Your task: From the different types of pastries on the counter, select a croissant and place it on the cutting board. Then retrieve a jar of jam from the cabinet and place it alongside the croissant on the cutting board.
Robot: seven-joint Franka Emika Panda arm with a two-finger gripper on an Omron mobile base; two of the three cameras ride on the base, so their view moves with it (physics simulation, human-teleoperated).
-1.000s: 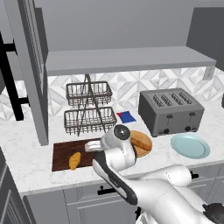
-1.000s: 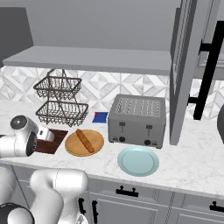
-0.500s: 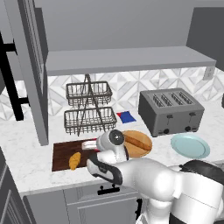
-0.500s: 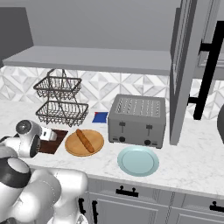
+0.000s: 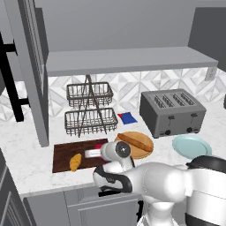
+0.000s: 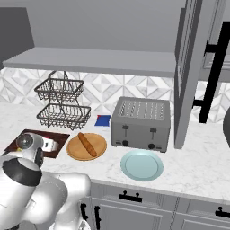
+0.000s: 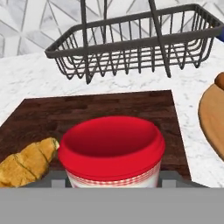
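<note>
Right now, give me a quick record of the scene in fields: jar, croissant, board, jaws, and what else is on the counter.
jar: red jar between the jaws, over the board
croissant: croissant on the board, left of the jar
board: dark board on the counter
jaws: closed on the jar
other: baguette on round board, toaster, plate, wire rack
</note>
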